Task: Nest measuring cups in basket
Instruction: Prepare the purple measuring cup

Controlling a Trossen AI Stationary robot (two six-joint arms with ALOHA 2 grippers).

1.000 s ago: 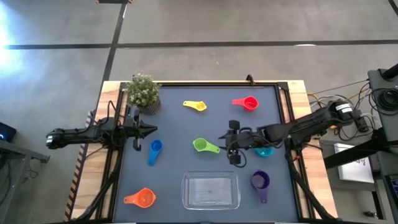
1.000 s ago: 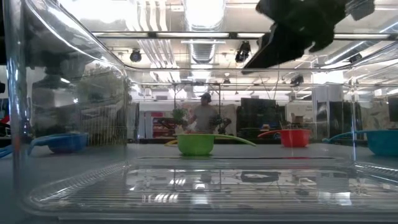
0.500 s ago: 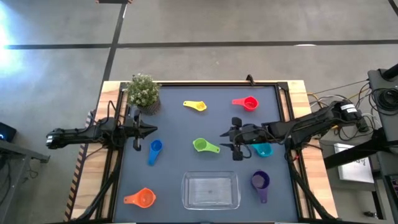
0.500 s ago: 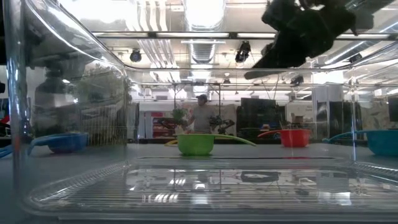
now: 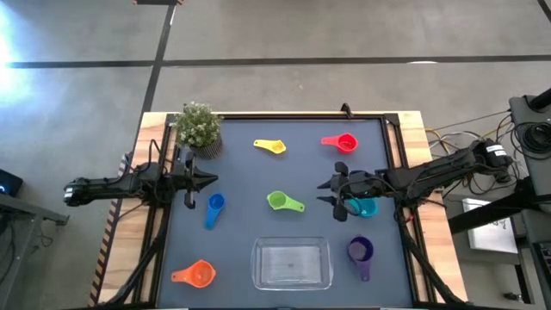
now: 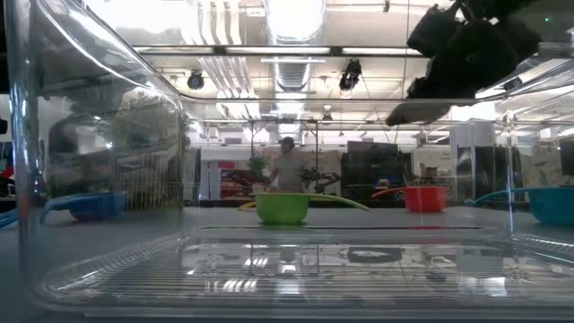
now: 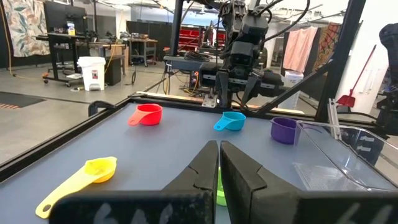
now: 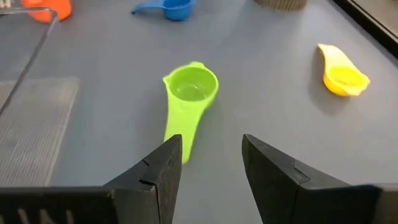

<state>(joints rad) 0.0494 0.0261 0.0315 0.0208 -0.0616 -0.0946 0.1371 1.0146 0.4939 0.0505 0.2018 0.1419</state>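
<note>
Seven measuring cups rest on their bases on the grey mat: yellow (image 5: 269,146), red (image 5: 341,142), green (image 5: 282,202), blue (image 5: 214,207), teal (image 5: 364,207), purple (image 5: 360,252), orange (image 5: 195,275). The clear basket (image 5: 292,263) lies by the near edge. My right gripper (image 5: 324,193) hovers open above the mat, just left of the teal cup, pointing at the green cup (image 8: 189,87), which lies ahead of its fingers (image 8: 211,163). My left gripper (image 5: 213,180) waits shut at the table's left, above the blue cup.
A small potted plant (image 5: 199,127) stands at the far left corner. A black frame rims the mat. The low view looks through the basket's clear wall (image 6: 108,179) at the green cup (image 6: 282,206), with my right gripper (image 6: 457,63) high up. A person stands far behind.
My right gripper has drawn back toward the table's right edge, away from the green cup and over the teal cup's left side, staying open. No cup has moved.
</note>
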